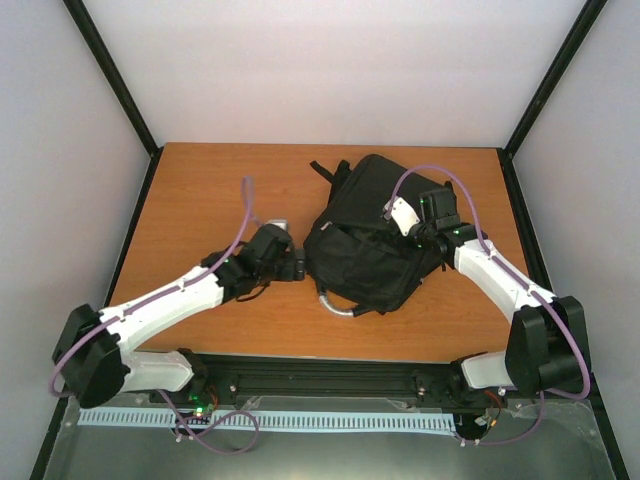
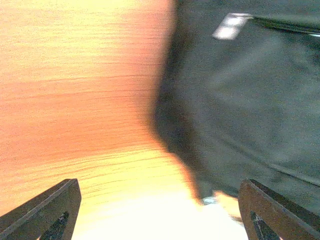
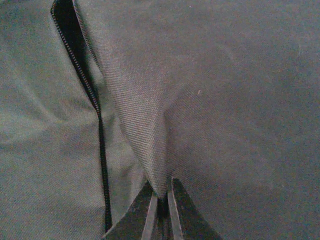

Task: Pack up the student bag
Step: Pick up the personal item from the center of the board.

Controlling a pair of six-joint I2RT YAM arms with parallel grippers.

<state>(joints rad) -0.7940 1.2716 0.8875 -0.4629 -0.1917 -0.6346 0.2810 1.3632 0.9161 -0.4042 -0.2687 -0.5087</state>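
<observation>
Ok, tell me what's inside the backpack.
Only a black gap shows where the zipper of the backpack is parted; nothing inside can be made out. The right hand pinches a fabric fold beside it.

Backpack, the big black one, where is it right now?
In the top view the student bag lies right of centre on the table, the open left gripper by its left edge, the right gripper pinching its fabric.
</observation>
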